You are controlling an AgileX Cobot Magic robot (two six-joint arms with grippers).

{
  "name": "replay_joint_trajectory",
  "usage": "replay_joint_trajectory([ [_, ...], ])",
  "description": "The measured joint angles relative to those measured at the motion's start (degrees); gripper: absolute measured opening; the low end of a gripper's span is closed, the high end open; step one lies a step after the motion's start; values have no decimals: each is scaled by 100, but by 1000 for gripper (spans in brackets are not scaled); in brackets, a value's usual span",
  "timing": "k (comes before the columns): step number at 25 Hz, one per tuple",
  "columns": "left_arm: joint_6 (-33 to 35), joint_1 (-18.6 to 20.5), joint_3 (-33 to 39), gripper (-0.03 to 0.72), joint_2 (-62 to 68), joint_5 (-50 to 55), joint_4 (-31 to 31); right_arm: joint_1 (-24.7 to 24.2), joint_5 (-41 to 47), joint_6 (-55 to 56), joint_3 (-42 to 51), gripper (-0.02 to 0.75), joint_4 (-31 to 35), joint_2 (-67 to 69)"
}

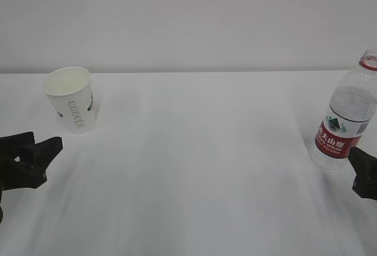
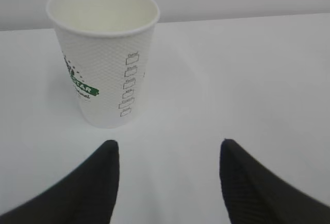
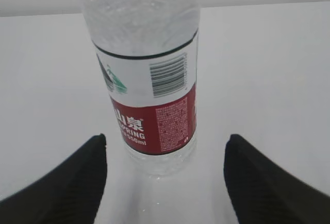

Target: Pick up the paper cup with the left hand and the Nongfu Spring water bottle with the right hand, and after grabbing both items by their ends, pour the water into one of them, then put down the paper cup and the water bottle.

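The white paper cup (image 1: 70, 98) stands upright and looks empty at the table's far left. My left gripper (image 1: 42, 145) sits low, in front of it and a little to its left, apart from it. In the left wrist view the cup (image 2: 103, 54) is ahead and left of centre, beyond my open left gripper (image 2: 167, 149). The Nongfu Spring water bottle (image 1: 346, 117) stands upright at the right edge, red label facing me. Only part of my right gripper (image 1: 364, 172) shows just in front of it. In the right wrist view the bottle (image 3: 147, 80) stands just ahead of the open right gripper (image 3: 165, 144), untouched. I cannot make out a water level.
The white table (image 1: 206, 168) runs back to a pale wall. Between cup and bottle lies a wide bare stretch of tabletop. The bottle stands close to the right edge of the exterior view.
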Motion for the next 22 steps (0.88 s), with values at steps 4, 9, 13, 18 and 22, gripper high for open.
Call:
replay_joint_trajectory([
  [4, 21, 0, 0, 451, 234, -5, 0, 0, -21, 0, -19, 535, 0, 0],
  [9, 21, 0, 0, 451, 366, -15, 0, 0, -26, 0, -68, 535, 0, 0],
  [13, 24, 0, 0, 451, 366, -15, 0, 0, -26, 0, -148, 535, 0, 0],
  [18, 35, 0, 0, 451, 366, -19, 10, 0, -36, 0, -350, 550, 0, 10],
  [22, 35, 0, 0, 451, 366, -19, 10, 0, -40, 0, -455, 608, 0, 18],
])
